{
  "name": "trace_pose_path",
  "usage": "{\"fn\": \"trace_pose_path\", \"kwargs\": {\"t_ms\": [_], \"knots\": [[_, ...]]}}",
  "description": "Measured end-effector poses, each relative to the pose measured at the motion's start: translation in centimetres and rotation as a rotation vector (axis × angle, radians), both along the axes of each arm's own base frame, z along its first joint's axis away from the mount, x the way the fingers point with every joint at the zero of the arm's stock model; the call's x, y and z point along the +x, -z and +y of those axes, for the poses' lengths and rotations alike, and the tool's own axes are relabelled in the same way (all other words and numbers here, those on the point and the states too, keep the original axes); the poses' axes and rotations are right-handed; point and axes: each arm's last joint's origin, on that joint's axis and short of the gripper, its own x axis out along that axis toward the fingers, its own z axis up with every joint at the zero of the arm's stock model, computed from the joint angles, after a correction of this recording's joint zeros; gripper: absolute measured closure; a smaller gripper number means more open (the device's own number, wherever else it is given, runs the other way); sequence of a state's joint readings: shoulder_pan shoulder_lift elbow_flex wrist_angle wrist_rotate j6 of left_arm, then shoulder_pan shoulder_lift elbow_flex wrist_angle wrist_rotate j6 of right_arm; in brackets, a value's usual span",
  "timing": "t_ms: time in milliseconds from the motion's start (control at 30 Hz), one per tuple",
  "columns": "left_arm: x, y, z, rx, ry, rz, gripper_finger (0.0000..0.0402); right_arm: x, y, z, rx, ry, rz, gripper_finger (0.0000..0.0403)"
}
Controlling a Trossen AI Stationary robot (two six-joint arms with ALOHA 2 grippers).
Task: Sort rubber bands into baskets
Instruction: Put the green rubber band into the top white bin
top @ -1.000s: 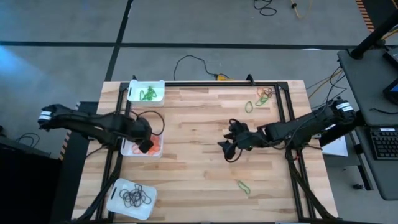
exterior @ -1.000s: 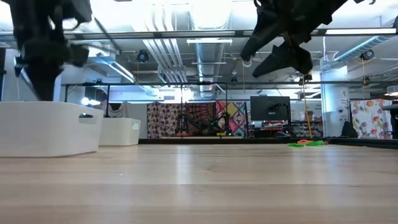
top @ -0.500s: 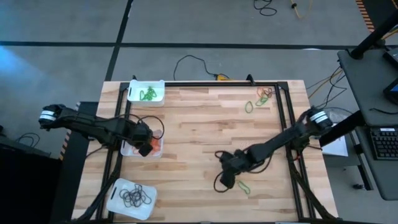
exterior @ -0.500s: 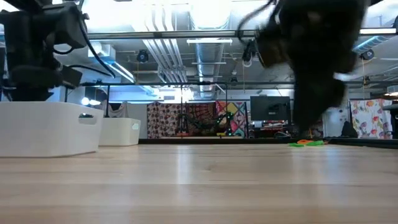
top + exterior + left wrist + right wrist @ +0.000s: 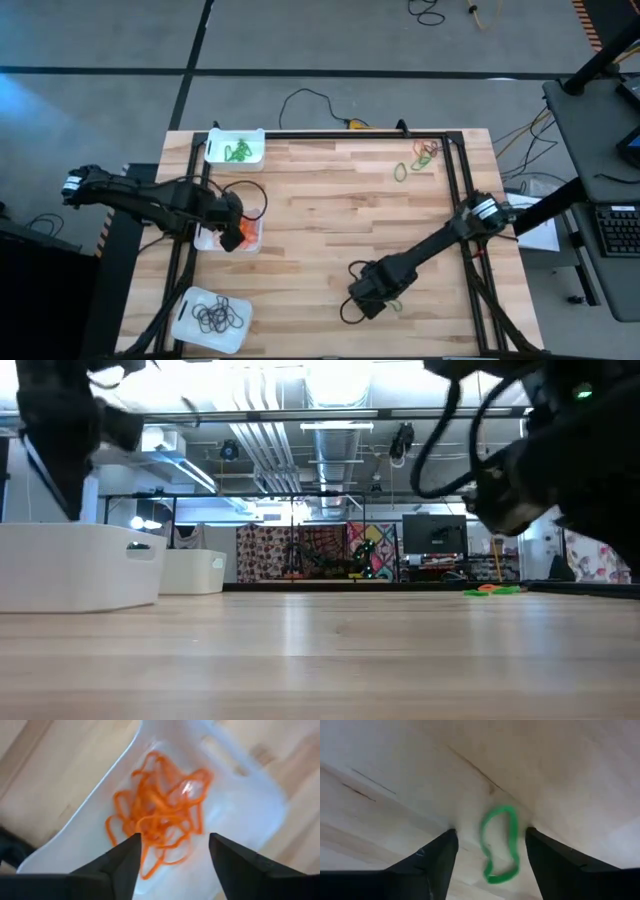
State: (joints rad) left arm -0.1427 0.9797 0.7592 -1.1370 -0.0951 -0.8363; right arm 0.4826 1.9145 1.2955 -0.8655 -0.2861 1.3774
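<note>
Three white baskets stand along the table's left side: the far one (image 5: 214,154) holds green rubber bands (image 5: 239,151), the middle one (image 5: 204,243) orange ones (image 5: 160,815), the near one (image 5: 185,326) black ones (image 5: 216,318). My left gripper (image 5: 172,865) hangs open over the middle basket, with nothing between its fingers. My right gripper (image 5: 490,865) is low over the table near the front edge, open. A single green rubber band (image 5: 500,845) lies flat on the wood between its two fingers.
A small heap of orange and green rubber bands (image 5: 420,158) lies at the table's far right, also seen low on the wood (image 5: 495,590). A black frame rail (image 5: 455,190) runs along the right side and a black cable (image 5: 300,100) along the far edge.
My right gripper has swung from the table's middle toward the near edge and gone down to the single green rubber band. My left gripper has stayed over the middle basket.
</note>
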Motion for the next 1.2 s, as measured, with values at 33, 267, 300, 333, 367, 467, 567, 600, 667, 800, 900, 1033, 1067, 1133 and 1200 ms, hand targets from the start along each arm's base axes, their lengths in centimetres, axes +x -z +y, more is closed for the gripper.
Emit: {"fn": "trace_pose_path", "kwargs": {"t_ms": [33,267,300,333,367,467,567,600,667,800,900,1033,1067,1133,1200], "knots": [[0.2,-0.5,0.0,0.001,0.012,-0.017,0.0178,0.1,0.3,0.1,0.004,0.009,0.012,0.0179],[0.9,-3.7,-0.1,0.052,0.035,-0.131,0.0155,0.6,1.6,0.2,-0.017,0.017,0.074,0.0261],[0.9,-4.1,-0.2,0.056,0.054,-0.145,0.0156,0.6,1.6,0.2,-0.024,0.017,0.081,0.0279],[1.0,-4.5,-0.3,0.058,0.078,-0.158,0.0157,0.6,1.6,0.2,-0.033,0.016,0.090,0.0297],[1.0,-4.8,-0.5,0.059,0.099,-0.171,0.0158,0.5,1.6,0.1,-0.039,0.015,0.096,0.0315],[1.1,-5.7,-1.1,0.056,0.140,-0.207,0.0161,0.4,1.4,0.0,-0.050,-0.001,0.094,0.0365],[1.1,-6.5,-1.8,0.051,0.166,-0.249,0.0164,0.5,0.8,-0.5,-0.056,-0.016,0.069,0.0388],[1.2,-6.7,-2.1,0.048,0.178,-0.269,0.0164,0.6,0.5,-0.8,-0.058,-0.014,0.058,0.0389],[1.4,-7.0,-2.7,0.037,0.198,-0.315,0.0165,1.0,-0.4,-1.7,-0.102,-0.017,0.017,0.0390],[2.0,-7.6,-3.8,0.038,0.213,-0.431,0.0166,2.7,-2.9,-4.9,-0.226,-0.008,-0.146,0.0390],[2.2,-8.1,-4.6,0.042,0.215,-0.506,0.0167,4.3,-3.6,-8.6,-0.356,-0.012,-0.237,0.0390],[2.0,-8.1,-5.5,0.040,0.226,-0.527,0.0167,7.3,-3.9,-14.9,-0.457,0.018,-0.434,0.0390],[1.9,-8.1,-5.6,0.037,0.223,-0.528,0.0167,8.2,-3.9,-16.5,-0.469,0.037,-0.505,0.0390],[1.8,-8.0,-5.8,0.022,0.210,-0.526,0.0167,9.4,-3.5,-19.2,-0.494,0.077,-0.595,0.0390],[1.8,-7.8,-6.1,0.013,0.190,-0.522,0.0167,10.3,-2.9,-21.6,-0.514,0.119,-0.660,0.0390]]}}
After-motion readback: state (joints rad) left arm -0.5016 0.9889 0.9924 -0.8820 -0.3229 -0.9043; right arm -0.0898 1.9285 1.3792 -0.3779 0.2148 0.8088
